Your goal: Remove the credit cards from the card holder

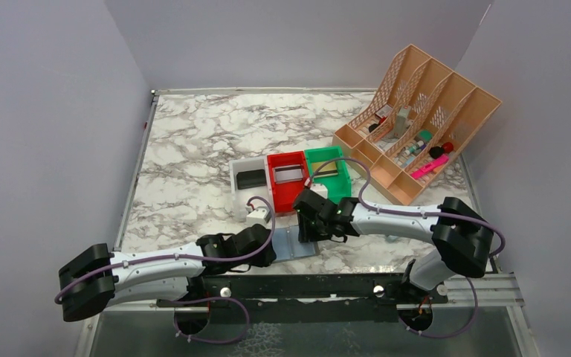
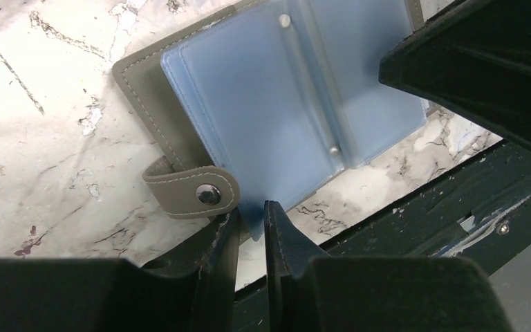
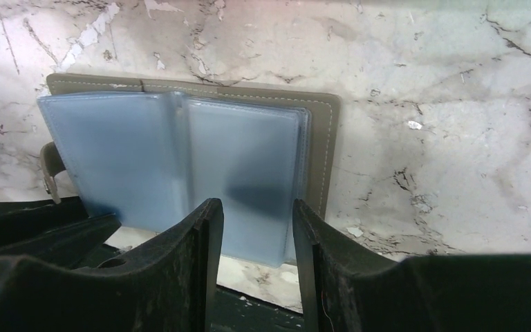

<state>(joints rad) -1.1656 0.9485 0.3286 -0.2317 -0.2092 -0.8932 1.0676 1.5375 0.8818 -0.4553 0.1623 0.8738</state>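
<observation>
The card holder (image 1: 295,244) lies open at the table's near edge, grey-green outside with pale blue sleeves (image 2: 263,104) and a snap strap (image 2: 193,192). My left gripper (image 2: 252,211) is shut on the near corner of a blue sleeve. My right gripper (image 3: 256,207) hovers open over the right-hand sleeve (image 3: 249,152), nothing between its fingers. In the top view the right gripper (image 1: 309,225) is over the holder's right part and the left gripper (image 1: 273,251) at its left side. A black credit card (image 1: 250,178) lies in the white bin. No card shows inside the sleeves.
White (image 1: 239,195), red (image 1: 284,195) and green (image 1: 340,182) bins stand in a row behind the holder. A tan divided rack (image 1: 416,123) with small items sits at the back right. A black metal rail (image 1: 305,286) runs along the near edge.
</observation>
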